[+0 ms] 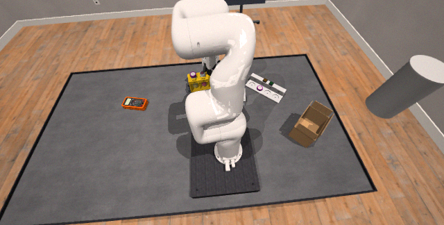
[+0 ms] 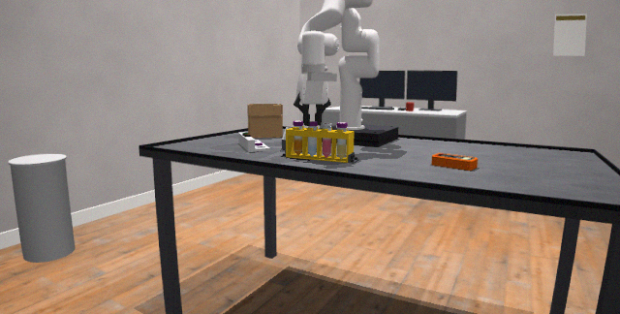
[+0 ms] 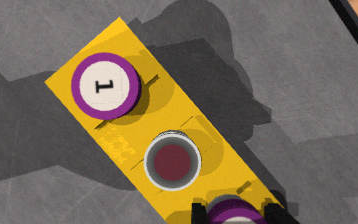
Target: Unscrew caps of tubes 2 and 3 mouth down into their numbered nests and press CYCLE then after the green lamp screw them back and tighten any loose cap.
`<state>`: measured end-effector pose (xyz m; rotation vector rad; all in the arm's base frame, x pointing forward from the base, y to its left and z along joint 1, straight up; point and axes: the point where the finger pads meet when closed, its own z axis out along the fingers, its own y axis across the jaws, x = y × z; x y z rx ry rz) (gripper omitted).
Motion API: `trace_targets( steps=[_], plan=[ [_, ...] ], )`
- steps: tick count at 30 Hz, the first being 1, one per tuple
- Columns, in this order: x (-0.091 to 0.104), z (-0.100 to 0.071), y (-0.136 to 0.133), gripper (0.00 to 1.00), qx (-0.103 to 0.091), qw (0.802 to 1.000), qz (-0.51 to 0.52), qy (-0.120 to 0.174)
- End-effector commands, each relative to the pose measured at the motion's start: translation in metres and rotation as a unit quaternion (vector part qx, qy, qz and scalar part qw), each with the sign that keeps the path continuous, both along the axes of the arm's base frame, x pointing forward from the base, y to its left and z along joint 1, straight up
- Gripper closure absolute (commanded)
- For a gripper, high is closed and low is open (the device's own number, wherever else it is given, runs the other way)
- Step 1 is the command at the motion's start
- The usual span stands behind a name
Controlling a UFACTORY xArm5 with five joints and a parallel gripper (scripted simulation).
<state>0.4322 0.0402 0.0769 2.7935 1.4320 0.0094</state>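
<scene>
While the gripper (image 3: 233,214) clamps tube 3's purple cap (image 3: 235,210) in the yellow rack (image 3: 130,140), tube 2 (image 3: 172,161) stands uncapped — dark grey table (image 2: 509,169), wooden floor (image 2: 339,236), grey walls (image 2: 145,38)

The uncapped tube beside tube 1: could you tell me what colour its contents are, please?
Dark red, best seen in the wrist view: the open tube in the yellow rack.

A yellow rack (image 3: 130,145) is showing a purple-rimmed white cap (image 3: 105,86) and a red-filled open tube (image 3: 172,161); the table (image 2: 509,169) is looking dark grey.
</scene>
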Motion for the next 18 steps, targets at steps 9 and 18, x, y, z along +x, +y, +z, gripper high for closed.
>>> trace_targets(
  steps=[9,18],
  plan=[
    [0.0013,0.0016,0.0001,1.00,0.001,0.971,0.239,-0.002],
    [0.0013,0.0019,0.0001,1.00,-0.001,0.893,0.449,-0.003]
  ],
)
